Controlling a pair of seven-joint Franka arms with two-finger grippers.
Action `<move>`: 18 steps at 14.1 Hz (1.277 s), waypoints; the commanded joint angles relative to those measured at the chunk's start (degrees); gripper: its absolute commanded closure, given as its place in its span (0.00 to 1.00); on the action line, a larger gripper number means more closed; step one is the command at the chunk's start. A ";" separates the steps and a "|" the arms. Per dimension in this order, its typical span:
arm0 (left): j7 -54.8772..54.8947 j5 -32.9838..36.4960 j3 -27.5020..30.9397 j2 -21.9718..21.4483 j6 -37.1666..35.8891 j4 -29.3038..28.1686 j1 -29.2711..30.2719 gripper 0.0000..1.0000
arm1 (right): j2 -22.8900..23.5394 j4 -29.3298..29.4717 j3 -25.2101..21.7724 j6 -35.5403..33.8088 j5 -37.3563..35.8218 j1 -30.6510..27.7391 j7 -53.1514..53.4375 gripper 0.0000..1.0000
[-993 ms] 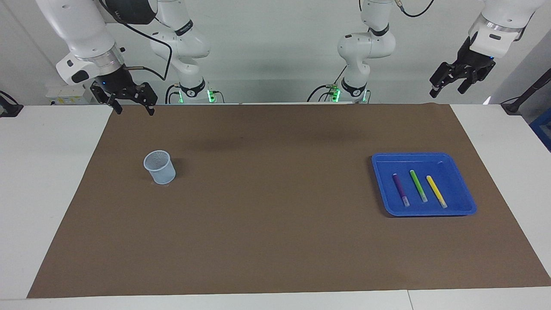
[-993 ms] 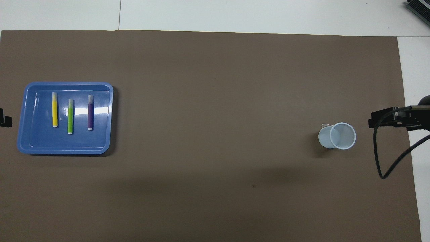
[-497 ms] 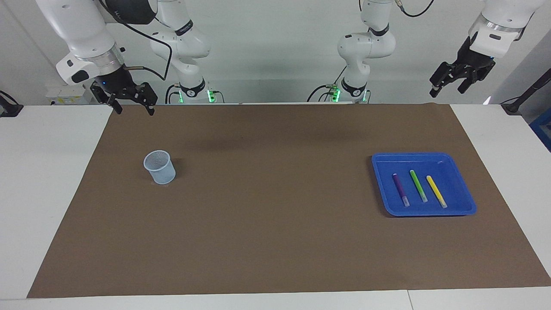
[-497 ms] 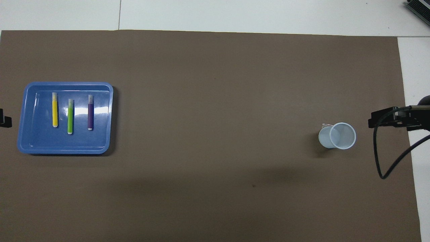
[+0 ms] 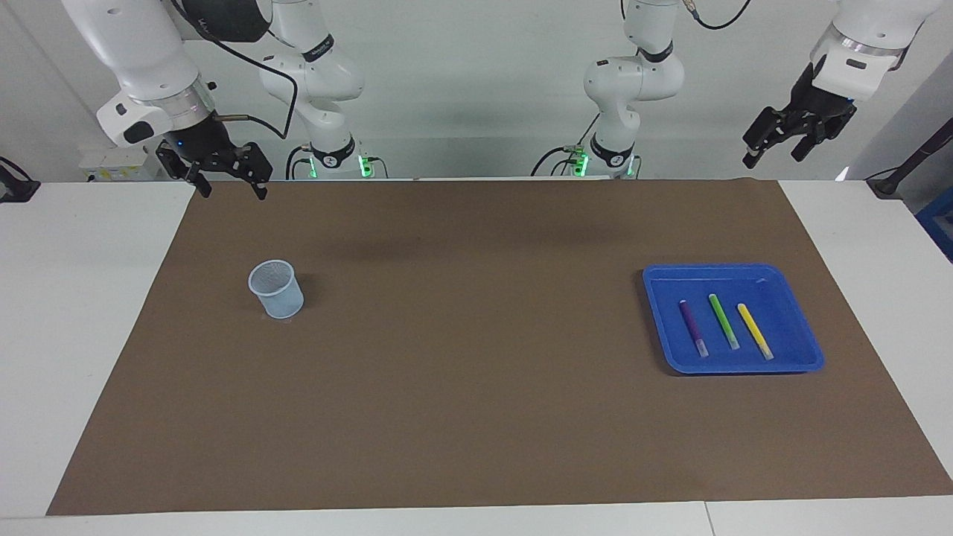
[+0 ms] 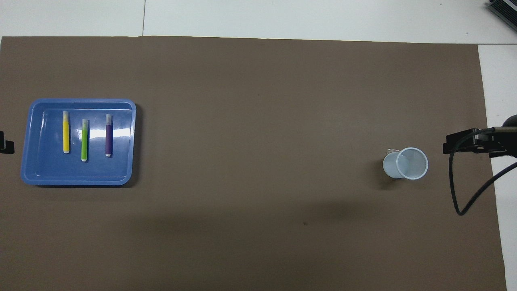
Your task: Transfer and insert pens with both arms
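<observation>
Three pens lie side by side in a blue tray point(image 5: 718, 269) toward the left arm's end of the table: purple pen point(image 5: 692, 327), green pen point(image 5: 723, 321), yellow pen point(image 5: 754, 330). The overhead view shows the same yellow pen point(image 6: 66, 132), green pen point(image 6: 84, 140) and purple pen point(image 6: 109, 135) in the tray point(image 6: 80, 180). My left gripper point(image 5: 773, 155) hangs open and empty, high beside the tray at its own end. My right gripper point(image 5: 233, 190) is open and empty over the mat's edge at the right arm's end. Much of it point(image 6: 464, 145) shows from overhead.
A pale blue mesh cup point(image 5: 276, 289) stands upright on the brown mat point(image 5: 476, 372) toward the right arm's end; from overhead the cup point(image 6: 406, 163) looks empty. A black cable point(image 6: 456, 194) loops down from the right wrist beside it.
The left gripper has not moved. The right arm, pens, tray and cup are where they were.
</observation>
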 commanded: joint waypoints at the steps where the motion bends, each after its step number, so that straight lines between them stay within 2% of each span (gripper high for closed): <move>1: 0.43 0.25 -0.20 -1.88 -0.09 -2.13 0.33 0.00 | -0.64 -0.30 0.23 -0.01 0.07 -0.42 -0.95 0.00; 9: 0.61 0.25 -0.20 -3.11 0.61 -4.94 0.15 0.00 | -0.64 -0.30 0.23 -0.01 0.07 -0.42 -1.04 0.00; 13: 0.52 -0.02 -0.20 -5.48 4.82 -10.30 0.15 0.00 | -0.64 -0.30 0.23 -0.01 0.07 -0.42 -1.04 0.00; 18: 0.69 -0.37 -0.20 -5.83 10.44 -16.36 -0.29 0.00 | -0.64 -0.30 0.23 -0.01 0.07 -0.42 -1.04 0.00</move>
